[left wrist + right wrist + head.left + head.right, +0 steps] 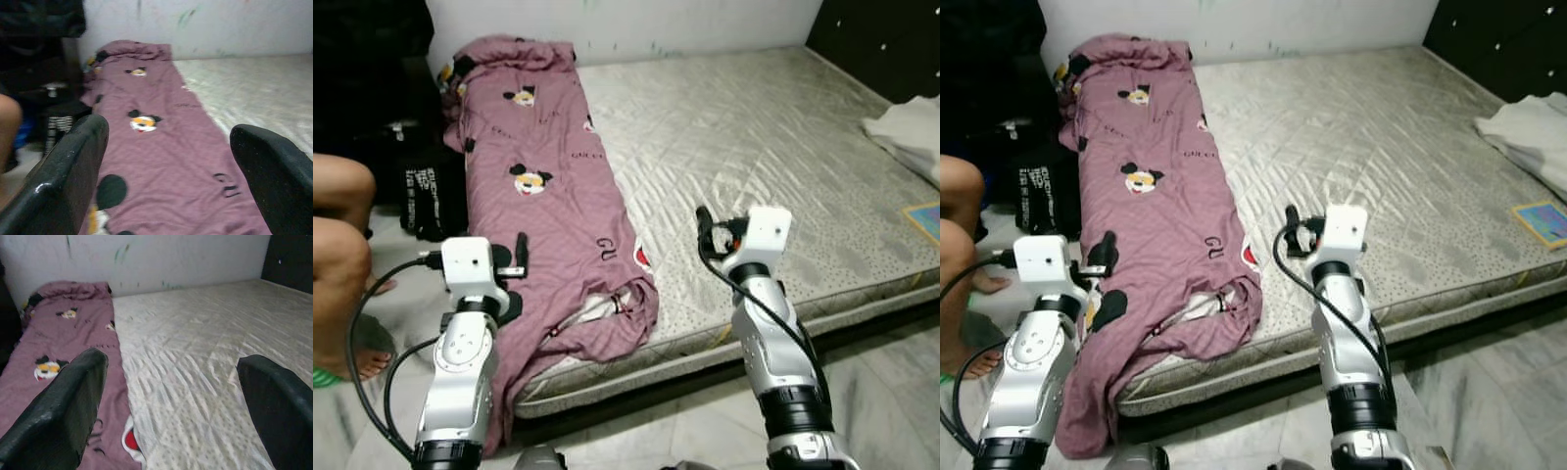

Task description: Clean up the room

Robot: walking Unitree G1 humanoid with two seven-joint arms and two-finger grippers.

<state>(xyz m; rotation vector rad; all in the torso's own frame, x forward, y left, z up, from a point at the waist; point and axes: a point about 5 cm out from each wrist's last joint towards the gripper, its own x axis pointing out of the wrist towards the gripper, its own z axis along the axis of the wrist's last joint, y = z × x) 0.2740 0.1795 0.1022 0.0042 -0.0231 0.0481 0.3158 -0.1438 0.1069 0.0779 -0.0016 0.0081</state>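
A mauve blanket (553,186) printed with cartoon mice lies bunched in a long strip down the left side of a grey quilted mattress (764,137). Its near end hangs over the mattress's front corner toward the floor. My left gripper (521,245) is raised at the blanket's near left edge, open, with nothing between its fingers (73,161). My right gripper (704,227) is held over the mattress's front part, just right of the blanket, also open and empty, its fingers (68,401) wide apart.
A person's bare legs (337,255) are at the far left, beside a black bag (431,196) on the floor. White cloth (906,132) and a colourful flat card (925,217) lie at the mattress's right side. A dark headboard (881,39) stands behind them. Grey floor (881,372) lies in front.
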